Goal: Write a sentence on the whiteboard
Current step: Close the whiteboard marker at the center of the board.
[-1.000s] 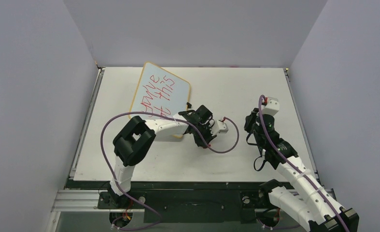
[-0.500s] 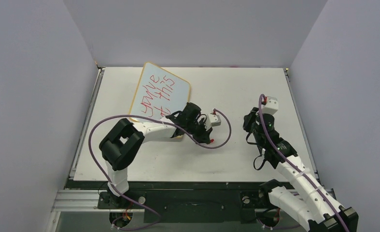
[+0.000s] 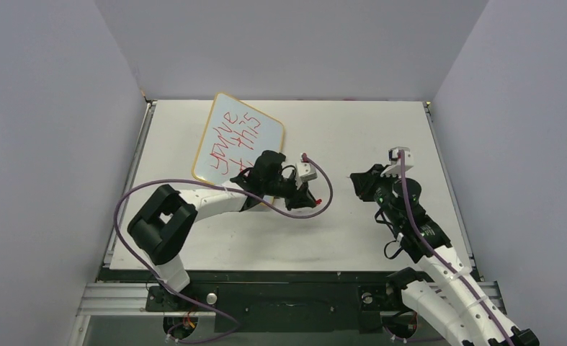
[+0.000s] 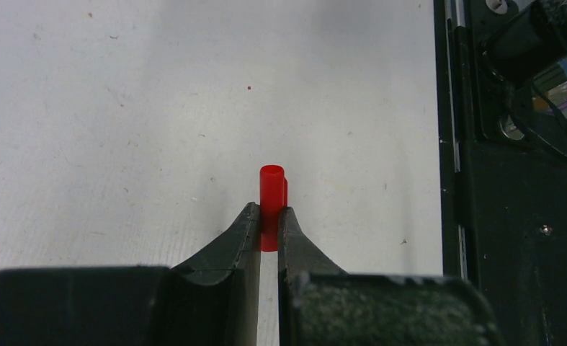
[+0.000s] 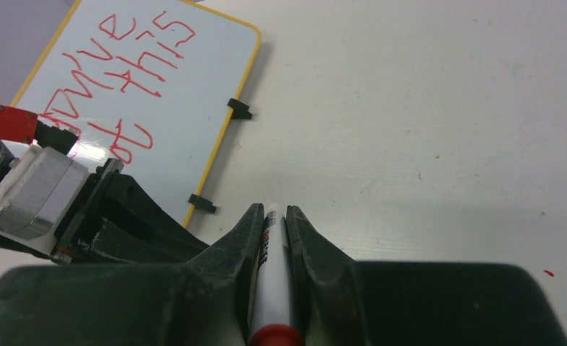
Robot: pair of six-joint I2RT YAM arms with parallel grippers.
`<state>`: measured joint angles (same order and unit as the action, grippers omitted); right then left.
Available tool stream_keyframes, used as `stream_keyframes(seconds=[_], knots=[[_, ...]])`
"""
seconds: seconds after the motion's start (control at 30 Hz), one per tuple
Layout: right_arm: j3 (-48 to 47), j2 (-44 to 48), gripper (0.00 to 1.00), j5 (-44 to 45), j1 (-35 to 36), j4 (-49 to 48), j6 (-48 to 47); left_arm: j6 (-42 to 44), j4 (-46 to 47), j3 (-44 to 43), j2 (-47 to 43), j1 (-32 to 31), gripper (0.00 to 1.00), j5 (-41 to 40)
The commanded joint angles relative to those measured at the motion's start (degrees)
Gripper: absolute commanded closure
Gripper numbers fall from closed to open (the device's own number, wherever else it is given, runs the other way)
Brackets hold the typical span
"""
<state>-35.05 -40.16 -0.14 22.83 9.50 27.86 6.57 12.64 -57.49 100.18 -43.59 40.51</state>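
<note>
The whiteboard (image 3: 259, 128) lies tilted at the table's back left, with a thin yellow frame. On it is the sentence (image 3: 235, 143), red handwriting in two lines, also plain in the right wrist view as the sentence (image 5: 125, 83) on the whiteboard (image 5: 208, 58). Just right of the board's near corner, my left gripper (image 3: 307, 197) is shut on a small red cap (image 4: 271, 189); its jaws (image 4: 268, 211) pinch the cap's lower end. At mid-right, my right gripper (image 3: 358, 179) points left and is shut on a white marker (image 5: 271, 281) with a red rear end, lying lengthwise between the fingers (image 5: 273, 210).
Two black clips (image 5: 240, 109) (image 5: 202, 204) stick out from the board's right edge. The left arm's wrist (image 5: 57, 202) fills the left of the right wrist view. Purple cables (image 3: 325, 198) loop off both arms. A black rail (image 4: 518, 180) runs along the table's near edge.
The left arm's elbow has swung left and lower, and its wrist has drawn closer to the board with the cap. The right gripper has turned to point left with the marker.
</note>
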Motion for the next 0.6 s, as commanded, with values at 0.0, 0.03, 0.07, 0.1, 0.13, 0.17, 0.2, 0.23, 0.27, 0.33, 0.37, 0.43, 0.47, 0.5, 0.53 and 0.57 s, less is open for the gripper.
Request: stream_keyframes(seconds=[0.0, 0.03, 0.07, 0.1, 0.13, 0.17, 0.2, 0.23, 0.27, 0.33, 0.37, 0.43, 0.47, 0.5, 0.53, 0.57], knots=[[0.4, 1.7, 1.00, -9.1, -0.5, -6.2, 1.9, -2.2, 7.2, 1.3, -6.2, 1.0, 1.00, 4.5], [0.5, 1.9, 1.00, -10.9, -0.4, -7.2, 2.5, -2.8, 8.6, 1.8, -7.0, 1.3, 1.00, 4.7], [0.5, 1.9, 1.00, -11.9, -0.5, -7.6, 2.7, -3.4, 9.4, 2.9, -8.6, 1.7, 1.00, 5.1], [0.4, 2.0, 1.00, -14.2, -0.5, -8.6, 3.2, -4.3, 11.1, 4.0, -9.4, 1.8, 1.00, 5.4], [0.4, 2.0, 1.00, -15.3, -0.4, -8.8, 3.5, -4.7, 11.7, 4.4, -10.9, 2.2, 1.00, 5.8], [0.3, 2.0, 1.00, -17.7, -0.4, -10.4, 4.1, -5.4, 12.5, 5.1, -11.7, 2.4, 1.00, 6.1], [0.3, 1.9, 1.00, -18.8, -0.4, -10.9, 4.4, -5.6, 12.7, 5.4, -13.1, 2.5, 1.00, 6.5], [0.2, 1.8, 1.00, -21.4, -0.4, -12.1, 5.0, -5.8, 12.8, 5.9, -14.6, 2.7, 1.00, 6.8], [0.2, 1.8, 1.00, -23.9, -0.4, -12.7, 5.3, -5.8, 12.9, 6.2, -15.3, 2.9, 1.00, 6.8], [0.0, 1.9, 1.00, -26.9, -0.5, -14.4, 6.2, -5.7, 12.6, 7.0, -17.5, 3.0, 1.00, 6.9], [-0.1, 1.9, 1.00, -27.8, -0.4, -14.5, 6.2, -5.6, 12.5, 7.5, -18.9, 3.0, 1.00, 6.9], [-0.5, 1.9, 1.00, -29.6, -0.4, -14.6, 6.0, -4.9, 11.7, 8.1, -20.6, 3.2, 1.00, 6.9], [-0.8, 1.8, 1.00, -30.9, -0.4, -14.4, 5.6, -4.2, 10.8, 8.2, -21.1, 3.2, 1.00, 7.0], [-1.0, 1.5, 1.00, -31.5, -0.4, -14.3, 5.4, -3.9, 10.5, 8.3, -21.8, 3.3, 1.00, 7.1], [-1.3, 1.3, 1.00, -32.5, -0.3, -14.2, 5.1, -3.5, 9.9, 8.4, -22.0, 3.3, 1.00, 7.1], [-1.5, 0.9, 1.00, -33.4, -0.3, -14.1, 4.9, -3.4, 9.7, 8.5, -22.4, 3.3, 1.00, 7.0]])
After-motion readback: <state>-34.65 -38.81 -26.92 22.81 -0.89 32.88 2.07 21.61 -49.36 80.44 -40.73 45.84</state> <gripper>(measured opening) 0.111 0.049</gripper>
